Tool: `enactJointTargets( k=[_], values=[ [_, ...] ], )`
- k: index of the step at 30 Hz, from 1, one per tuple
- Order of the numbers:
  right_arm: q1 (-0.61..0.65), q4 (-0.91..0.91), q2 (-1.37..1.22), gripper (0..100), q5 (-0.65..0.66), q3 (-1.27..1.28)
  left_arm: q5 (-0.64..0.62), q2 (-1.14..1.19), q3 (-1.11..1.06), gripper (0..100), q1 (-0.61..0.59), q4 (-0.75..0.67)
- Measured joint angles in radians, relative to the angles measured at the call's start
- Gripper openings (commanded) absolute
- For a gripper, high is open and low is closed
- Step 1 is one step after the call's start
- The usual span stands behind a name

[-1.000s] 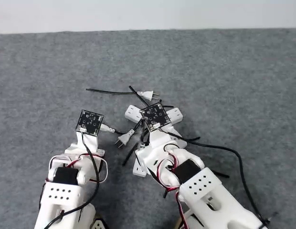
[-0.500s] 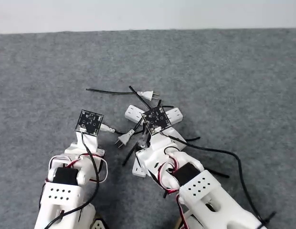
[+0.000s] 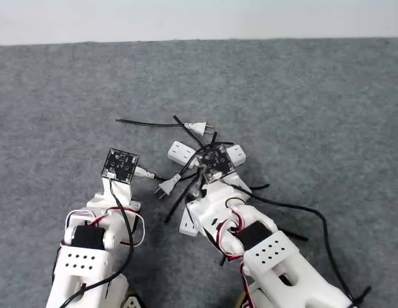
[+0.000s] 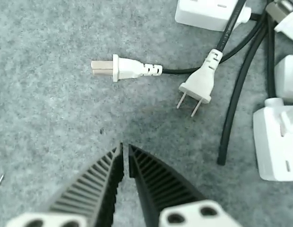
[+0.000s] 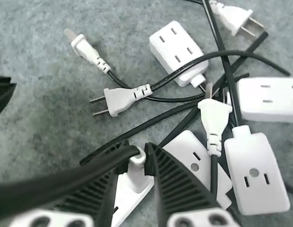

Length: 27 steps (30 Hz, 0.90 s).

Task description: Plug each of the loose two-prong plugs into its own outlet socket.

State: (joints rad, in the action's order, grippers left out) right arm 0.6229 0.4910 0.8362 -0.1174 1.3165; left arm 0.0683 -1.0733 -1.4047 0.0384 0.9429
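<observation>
Your left gripper (image 4: pixel 125 147) has its jaws all but pressed together above bare carpet (image 3: pixel 327 96), holding nothing. Your right gripper (image 5: pixel 140 150) has its jaws pinching a white plastic piece (image 5: pixel 132 184); whether it is a plug or a socket is unclear. A loose plug (image 3: pixel 165 187) lies at 4 o'clock from your left wrist, with a socket (image 3: pixel 180 152) at 1 o'clock from that plug.

Left gripper (image 4: pixel 125 149) closed, two-prong plug (image 4: pixel 198 86), second plug (image 4: pixel 125 69), grey carpet (image 4: pixel 47 109)
</observation>
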Motion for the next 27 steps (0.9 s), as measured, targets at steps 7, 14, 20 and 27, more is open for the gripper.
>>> enactJointTargets(
  k=[7, 14, 20, 27],
  values=[
    [0.081, 0.048, 0.011, 0.8, 0.147, 0.026, 0.0, 0.0, 0.0, 2, 0.002, 0.0],
    [0.095, 0.078, 0.014, 0.8, 0.196, 0.029, 0.0, 0.0, -0.02, 2, 0.0, 0.0],
    [0.095, 0.126, 0.015, 0.8, 0.198, 0.028, 0.0, 0.0, -0.02, 2, 0.0, 0.0],
    [0.098, 0.187, 0.017, 0.9, 0.213, 0.012, 0.0, 0.0, -0.02, 2, -0.011, 0.0]
  ],
)
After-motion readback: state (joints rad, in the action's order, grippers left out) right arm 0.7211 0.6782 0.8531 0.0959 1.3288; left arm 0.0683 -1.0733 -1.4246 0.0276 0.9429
